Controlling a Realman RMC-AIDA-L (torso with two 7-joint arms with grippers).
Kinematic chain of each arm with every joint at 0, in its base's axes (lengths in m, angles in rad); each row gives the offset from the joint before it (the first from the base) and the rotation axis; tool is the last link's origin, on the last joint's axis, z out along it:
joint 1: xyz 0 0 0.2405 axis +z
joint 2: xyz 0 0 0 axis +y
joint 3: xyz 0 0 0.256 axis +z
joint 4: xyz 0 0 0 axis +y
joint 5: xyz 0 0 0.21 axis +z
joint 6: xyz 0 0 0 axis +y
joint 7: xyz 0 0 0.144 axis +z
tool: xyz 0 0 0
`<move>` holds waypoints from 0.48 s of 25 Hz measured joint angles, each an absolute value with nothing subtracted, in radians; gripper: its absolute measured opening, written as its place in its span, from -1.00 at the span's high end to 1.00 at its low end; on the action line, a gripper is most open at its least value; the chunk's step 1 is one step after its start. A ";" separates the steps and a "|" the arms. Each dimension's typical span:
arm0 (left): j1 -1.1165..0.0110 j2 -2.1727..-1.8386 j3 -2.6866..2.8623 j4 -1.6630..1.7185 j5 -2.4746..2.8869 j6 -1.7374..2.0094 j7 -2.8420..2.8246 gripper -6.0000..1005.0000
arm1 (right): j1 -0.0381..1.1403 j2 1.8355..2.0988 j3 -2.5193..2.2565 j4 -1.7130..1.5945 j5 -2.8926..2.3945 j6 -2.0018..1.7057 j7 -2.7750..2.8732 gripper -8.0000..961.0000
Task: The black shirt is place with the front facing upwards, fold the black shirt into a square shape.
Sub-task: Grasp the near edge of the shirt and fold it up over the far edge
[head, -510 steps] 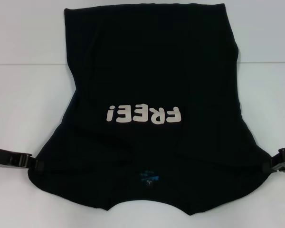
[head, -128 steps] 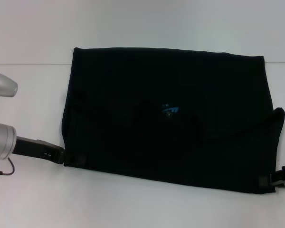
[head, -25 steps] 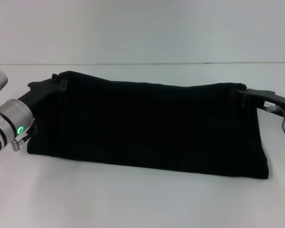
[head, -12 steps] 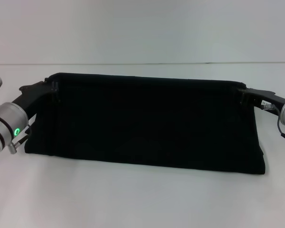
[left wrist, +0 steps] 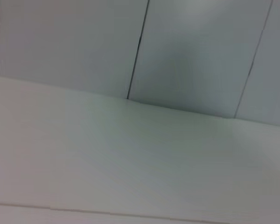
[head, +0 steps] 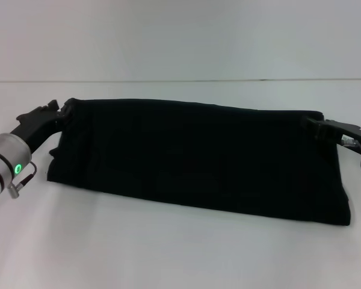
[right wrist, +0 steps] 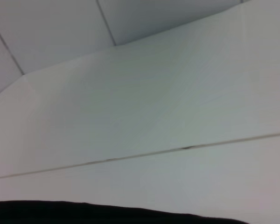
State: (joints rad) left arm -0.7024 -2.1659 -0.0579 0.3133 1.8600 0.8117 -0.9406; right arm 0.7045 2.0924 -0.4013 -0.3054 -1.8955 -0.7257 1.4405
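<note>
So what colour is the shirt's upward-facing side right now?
Plain black, no lettering visible on the black shirt; clearest in the head view.

Bare white table [head: 180, 253] is left open before and behind the black shirt [head: 198, 159]; its two far corners are occupied by the left gripper [head: 61, 113] and right gripper [head: 310, 123].

Silver wrist cylinders with black bands and green lights carry the black left claw [head: 59, 113] and right claw [head: 313, 124].
</note>
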 joint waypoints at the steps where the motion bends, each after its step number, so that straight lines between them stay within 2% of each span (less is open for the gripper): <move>1: -0.700 -2.166 -0.058 0.313 1.853 0.811 -0.941 0.63 | 0.701 2.092 -0.401 -0.305 -1.889 -0.723 1.440 0.55; 5: -0.690 -2.166 -0.058 0.312 1.839 0.811 -0.940 0.36 | 0.688 2.091 -0.401 -0.310 -1.871 -0.723 1.438 0.28; 7: -0.685 -2.166 -0.058 0.311 1.838 0.813 -0.940 0.21 | 0.685 2.091 -0.403 -0.312 -1.871 -0.726 1.438 -0.22; 12: -0.678 -2.167 -0.051 0.310 1.838 0.819 -0.943 -0.12 | 0.667 2.082 -0.442 -0.329 -1.881 -0.741 1.489 -0.45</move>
